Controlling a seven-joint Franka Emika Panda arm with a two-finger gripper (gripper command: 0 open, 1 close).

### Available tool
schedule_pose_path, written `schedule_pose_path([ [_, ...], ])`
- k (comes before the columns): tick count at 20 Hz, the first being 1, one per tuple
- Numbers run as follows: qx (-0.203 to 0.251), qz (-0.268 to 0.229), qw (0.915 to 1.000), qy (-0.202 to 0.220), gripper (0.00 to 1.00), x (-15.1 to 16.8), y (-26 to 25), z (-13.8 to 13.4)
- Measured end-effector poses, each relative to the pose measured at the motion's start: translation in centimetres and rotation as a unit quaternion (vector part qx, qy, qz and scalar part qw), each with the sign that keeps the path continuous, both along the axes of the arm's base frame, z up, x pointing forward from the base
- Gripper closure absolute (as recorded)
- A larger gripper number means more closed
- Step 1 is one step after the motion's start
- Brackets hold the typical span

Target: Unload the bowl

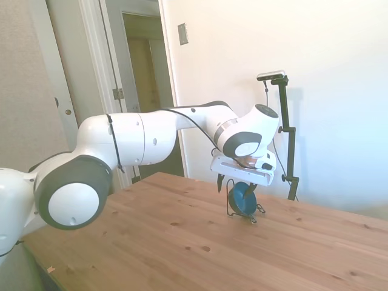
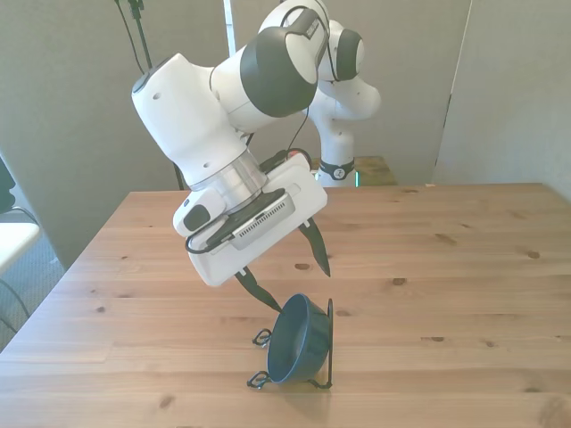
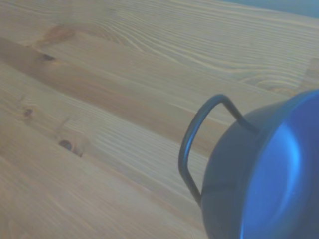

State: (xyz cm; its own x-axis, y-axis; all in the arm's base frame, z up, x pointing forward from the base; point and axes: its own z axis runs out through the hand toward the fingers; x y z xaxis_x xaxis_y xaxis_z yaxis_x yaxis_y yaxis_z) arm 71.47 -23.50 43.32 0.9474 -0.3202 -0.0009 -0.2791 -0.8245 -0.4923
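Front view: desk [image 2: 464, 267] carries wire stand [image 2: 328, 343] w/ bowl [image 2: 299, 343] propped on edge in it, near front edge. Fingers [image 2: 314, 250] spread open just above bowl rim, maybe touching. Unload not begun; grasp & lift-out left.

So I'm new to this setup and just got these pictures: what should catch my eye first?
The big white arm, whose open gripper hangs tilted just above the table's near middle in the front view. Right under it, a dark teal bowl stands on its edge, propped in a thin black wire stand on the wooden table. One finger is close by the bowl's rim.
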Motion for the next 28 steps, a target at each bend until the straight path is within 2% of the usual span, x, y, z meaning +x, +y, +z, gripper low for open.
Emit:
schedule_pose_path([
  [3, 0.017, 0.023, 0.9995, 0.016, 0.0, 0.0, -0.2, -0.1],
  [8, 0.012, 0.04, 0.9991, 0.007, 0.0, 0.8, -0.7, -0.5],
  [9, 0.011, 0.044, 0.999, 0.005, 1.0, 0.9, -0.7, -0.7],
  [16, 0.016, 0.065, 0.9977, 0.015, 1.0, 0.9, -0.6, -1.2],
  [28, 0.016, 0.072, 0.9971, 0.017, 1.0, 1.3, -0.7, -2.1],
])
